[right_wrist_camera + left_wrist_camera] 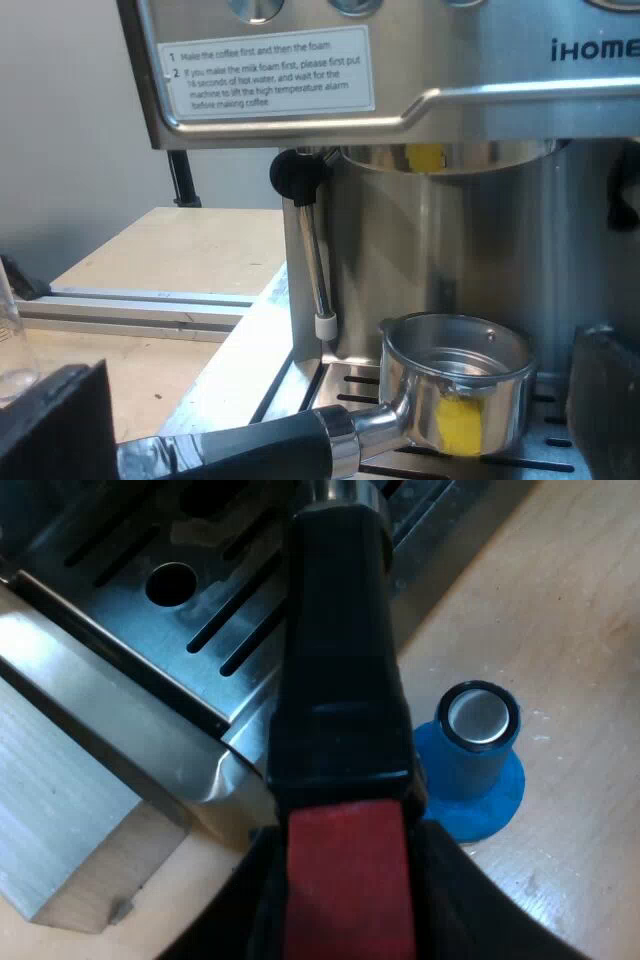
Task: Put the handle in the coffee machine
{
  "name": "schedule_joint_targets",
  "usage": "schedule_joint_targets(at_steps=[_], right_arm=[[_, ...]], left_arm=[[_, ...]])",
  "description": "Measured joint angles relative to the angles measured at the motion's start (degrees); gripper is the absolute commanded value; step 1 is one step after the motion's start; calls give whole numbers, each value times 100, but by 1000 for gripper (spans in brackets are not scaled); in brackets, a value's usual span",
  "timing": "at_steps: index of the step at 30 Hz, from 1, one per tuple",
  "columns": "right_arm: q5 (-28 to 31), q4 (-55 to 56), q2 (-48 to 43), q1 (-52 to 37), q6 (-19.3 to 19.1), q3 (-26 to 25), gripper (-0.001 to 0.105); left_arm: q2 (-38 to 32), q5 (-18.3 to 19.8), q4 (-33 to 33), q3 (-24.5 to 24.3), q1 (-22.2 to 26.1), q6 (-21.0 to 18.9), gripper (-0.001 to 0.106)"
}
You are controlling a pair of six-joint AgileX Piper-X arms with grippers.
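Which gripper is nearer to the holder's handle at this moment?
Left. The left gripper is shut on the red end of the handle, over the drip tray. The right gripper is open, with the holder's basket ahead of its fingers, not touching it.

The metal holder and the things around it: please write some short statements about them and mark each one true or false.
1. The metal holder is locked into the espresso machine. False: it hangs over the drip tray, below the brew head, not locked in.
2. The left gripper holds the holder at its handle's red end. True.
3. The blue tamper lies on the drip tray. False: it stands on the wooden table beside the machine.
4. The holder's basket looks empty. True.
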Motion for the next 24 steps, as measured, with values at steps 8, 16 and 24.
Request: schedule_joint_targets(at_steps=[8,16,24], right_arm=[[0,0,0,0,-13,0,93],[0,0,0,0,-13,0,93],[0,0,0,0,-13,0,93]], left_arm=[[0,12,-252,0,0,17,0],[0,84,-488,0,220,-86,0],[0,127,-607,0,383,-243,0]])
